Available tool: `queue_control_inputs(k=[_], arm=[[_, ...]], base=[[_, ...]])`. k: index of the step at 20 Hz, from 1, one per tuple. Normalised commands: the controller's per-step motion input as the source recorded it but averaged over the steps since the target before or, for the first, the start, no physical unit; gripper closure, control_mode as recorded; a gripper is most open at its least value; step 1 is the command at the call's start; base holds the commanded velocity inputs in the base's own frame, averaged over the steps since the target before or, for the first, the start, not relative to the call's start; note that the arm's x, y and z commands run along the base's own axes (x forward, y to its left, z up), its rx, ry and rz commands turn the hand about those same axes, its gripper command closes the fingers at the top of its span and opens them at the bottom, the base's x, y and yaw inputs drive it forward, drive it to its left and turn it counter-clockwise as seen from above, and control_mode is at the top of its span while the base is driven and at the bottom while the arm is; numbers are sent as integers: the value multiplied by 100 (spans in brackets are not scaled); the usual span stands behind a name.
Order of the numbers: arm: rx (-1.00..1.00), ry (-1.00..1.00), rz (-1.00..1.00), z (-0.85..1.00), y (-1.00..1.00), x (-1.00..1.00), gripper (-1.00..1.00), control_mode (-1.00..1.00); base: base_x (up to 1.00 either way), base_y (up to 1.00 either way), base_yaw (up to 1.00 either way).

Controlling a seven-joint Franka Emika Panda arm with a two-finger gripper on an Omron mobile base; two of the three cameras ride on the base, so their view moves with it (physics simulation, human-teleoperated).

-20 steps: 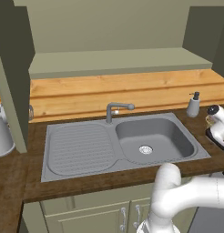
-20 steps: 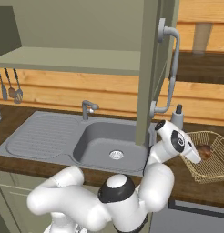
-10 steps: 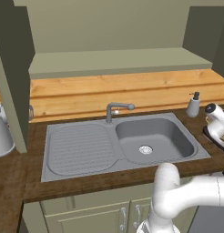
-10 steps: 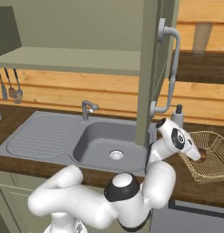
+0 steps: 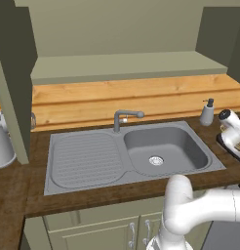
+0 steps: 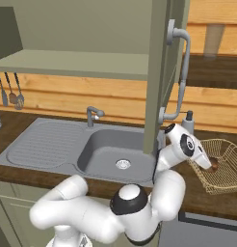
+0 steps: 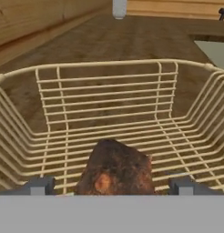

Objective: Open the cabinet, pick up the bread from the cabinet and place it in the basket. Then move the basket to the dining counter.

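Claw [image 7: 112, 184] released, tips spread wide on either side of the bread [image 7: 116, 169], not pinching it. Bread lying inside the basket [image 7: 109, 102] on its wire floor, close to the near wall. Basket sitting on the dark wood surface [image 6: 214, 202] to the right of the sink [image 6: 115, 152], beside the soap bottle [image 6: 188, 122]; from the right base camera, hand poised over the basket's near rim with the open cabinet door [image 6: 156, 72] just behind.

Judged stage: bread drop done, basket carry to the dining counter next.

For a clean move: lift straight up first, clear of the bread and the rim, so nothing drags. Then pick a grip point on the rim, best at the middle of a side wall so the load hangs level. Close across the wire rim squarely, not on a corner. Raise slowly and keep the basket flat; any tilt likely to roll the bread against a wall or out. Mind the door edge and handle [image 6: 180, 72] during the swing away.
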Motion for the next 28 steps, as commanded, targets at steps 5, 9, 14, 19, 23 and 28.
queue_control_inputs(k=[5,9,14,19,23,28], arm=[[-2,-4,0,23,58,-49,-100,-100],[-3,-4,4,15,31,-86,-100,-100],[-6,-8,16,34,24,-90,-100,-100],[-4,-3,19,64,31,-62,-100,-100],[-1,0,21,71,44,-50,-100,-100],[-2,2,23,58,55,-63,-100,-100]], base=[[0,0,0],[0,0,0],[0,0,0],[0,0,0],[0,0,0],[0,0,0]])
